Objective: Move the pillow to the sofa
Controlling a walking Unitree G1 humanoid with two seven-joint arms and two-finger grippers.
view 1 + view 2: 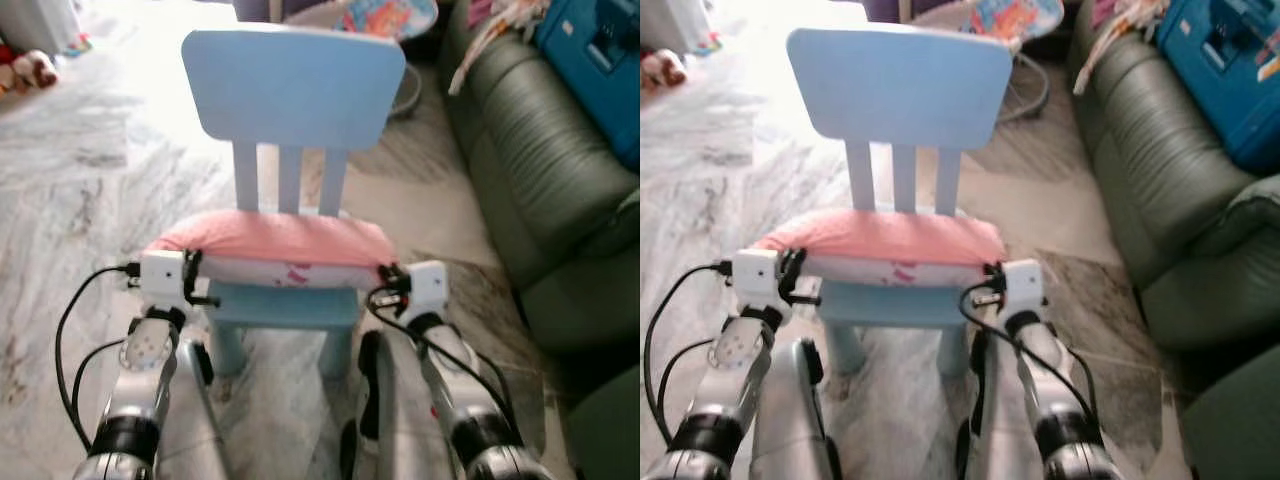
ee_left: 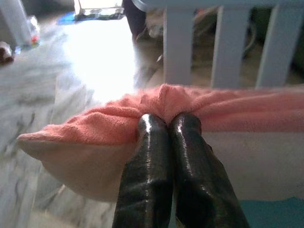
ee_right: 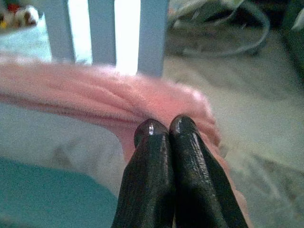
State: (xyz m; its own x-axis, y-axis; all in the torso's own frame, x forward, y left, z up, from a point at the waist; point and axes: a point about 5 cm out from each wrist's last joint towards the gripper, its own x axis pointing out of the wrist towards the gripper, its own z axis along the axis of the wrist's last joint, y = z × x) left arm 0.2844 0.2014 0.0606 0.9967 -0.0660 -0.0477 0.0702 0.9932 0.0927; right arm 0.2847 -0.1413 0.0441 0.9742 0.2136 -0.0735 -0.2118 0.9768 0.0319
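Two-point grip on pillow, pre-lift

I have the left gripper (image 2: 168, 121) and right gripper (image 3: 166, 126) each pinched closed on opposite ends of the pink pillow (image 1: 275, 240), which lies on the blue child's chair (image 1: 292, 90); gripping both ends should keep it level for transfer to the green sofa (image 1: 540, 170) on my right.

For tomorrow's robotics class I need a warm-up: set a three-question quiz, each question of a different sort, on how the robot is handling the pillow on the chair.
1. True or false: the pink pillow lies on the blue chair.
2. Where has the left gripper pinched the pillow? A) its end B) its middle C) nowhere
3. Fill in: the green ____ stands to the robot's right.

Key: 1 true; 2 A, as the right gripper has the other end; 3 sofa.
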